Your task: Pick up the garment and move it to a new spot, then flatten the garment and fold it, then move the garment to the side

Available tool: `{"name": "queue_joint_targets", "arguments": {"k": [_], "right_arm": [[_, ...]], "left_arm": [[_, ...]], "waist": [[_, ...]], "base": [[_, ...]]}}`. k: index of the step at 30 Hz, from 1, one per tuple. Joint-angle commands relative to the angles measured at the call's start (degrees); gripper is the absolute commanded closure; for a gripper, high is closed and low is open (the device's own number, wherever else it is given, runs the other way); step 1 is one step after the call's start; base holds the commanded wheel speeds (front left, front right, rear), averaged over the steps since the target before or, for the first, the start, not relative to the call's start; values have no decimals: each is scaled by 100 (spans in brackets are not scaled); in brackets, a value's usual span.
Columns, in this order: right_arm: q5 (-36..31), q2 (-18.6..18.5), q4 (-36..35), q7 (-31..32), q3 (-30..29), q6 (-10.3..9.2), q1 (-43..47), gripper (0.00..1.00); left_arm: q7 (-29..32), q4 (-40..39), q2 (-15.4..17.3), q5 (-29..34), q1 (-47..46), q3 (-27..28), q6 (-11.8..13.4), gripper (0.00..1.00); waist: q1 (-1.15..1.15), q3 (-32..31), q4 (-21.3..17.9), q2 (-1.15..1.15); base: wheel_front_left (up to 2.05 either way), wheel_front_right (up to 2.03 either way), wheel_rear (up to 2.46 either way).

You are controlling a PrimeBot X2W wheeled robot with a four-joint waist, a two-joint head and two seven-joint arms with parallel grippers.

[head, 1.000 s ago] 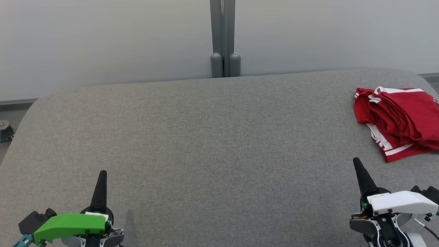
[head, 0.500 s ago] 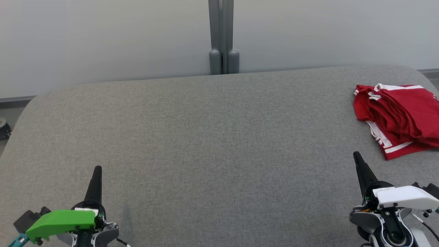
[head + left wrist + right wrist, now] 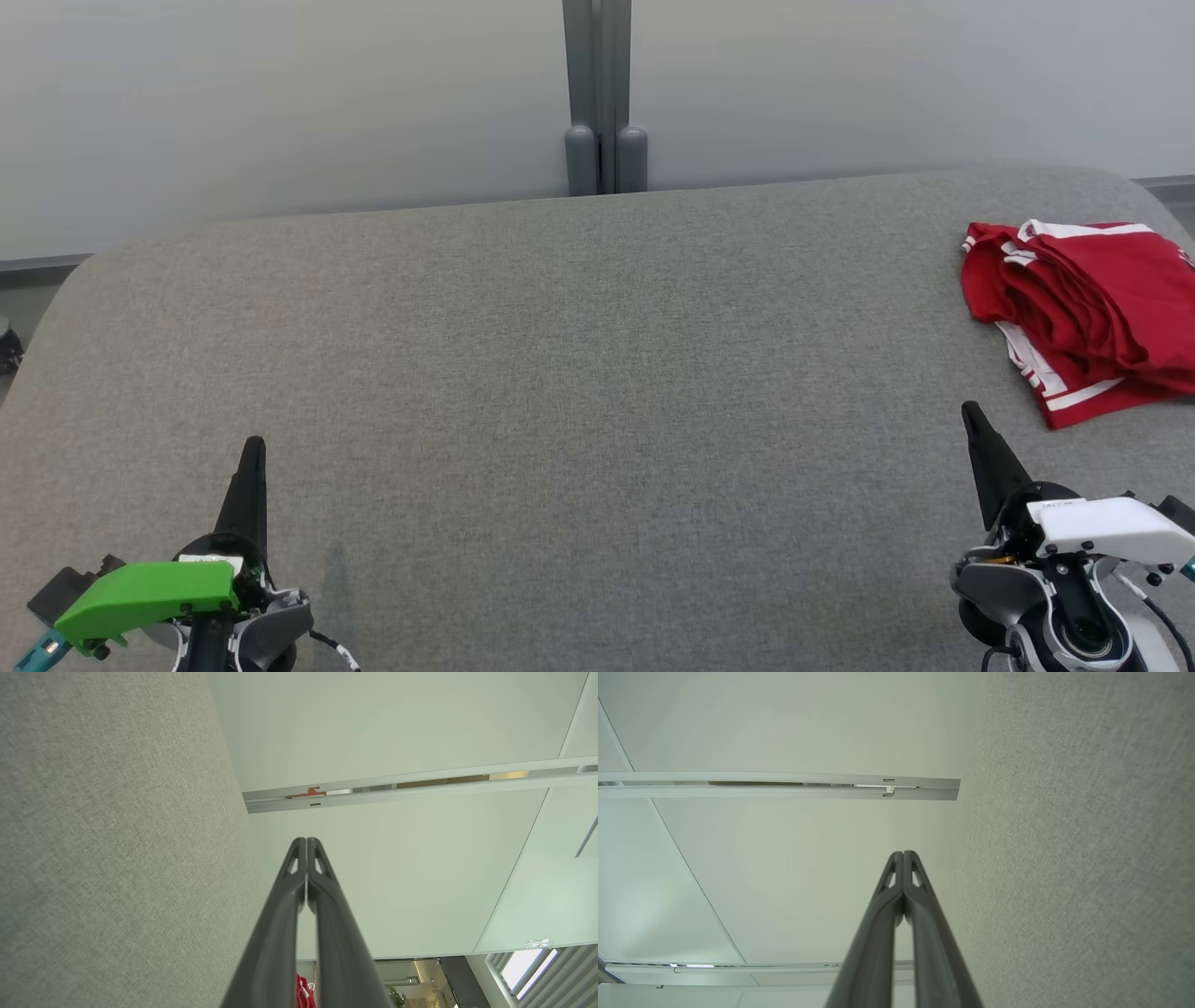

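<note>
The garment point(image 3: 1088, 313) is red with white stripes and lies folded in a bundle at the right edge of the grey felt table point(image 3: 579, 373). A sliver of the garment point(image 3: 302, 994) peeks between the fingers in the left wrist view. My left gripper point(image 3: 252, 448) is at the lower left, shut and empty, far from the cloth. My right gripper point(image 3: 971, 411) is at the lower right, shut and empty, its tip a short way in front of the garment's near corner. In both wrist views the left gripper point(image 3: 306, 841) and right gripper point(image 3: 903, 854) show their fingers pressed together.
A pale partition wall with a grey post point(image 3: 605, 93) stands behind the table's far edge. The table's rounded corners fall away at left and right. A dark fitting point(image 3: 7, 341) sits off the table's left side.
The head camera has tilted, so the table and garment sit slightly higher in the picture. Both grippers have barely moved, still shut.
</note>
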Motion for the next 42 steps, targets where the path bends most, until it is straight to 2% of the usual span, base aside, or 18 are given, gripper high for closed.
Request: {"name": "queue_joint_targets", "arguments": {"k": [1,9,42], "right_arm": [[119,0,14,50,-25,4,-102,100],[405,10,43,123,-63,4,-153,100],[344,27,42,141,-86,4,-139,100]], "left_arm": [[38,19,18,-129,-122,38,-36,100],[122,49,6,-403,-187,119,-64,100],[171,50,-53,-293,-179,180,-62,100]], "waist": [[0,8,-3,0],[0,49,-19,0],[0,49,-19,0]], "base": [[0,0,0],[0,0,0],[0,0,0]]}}
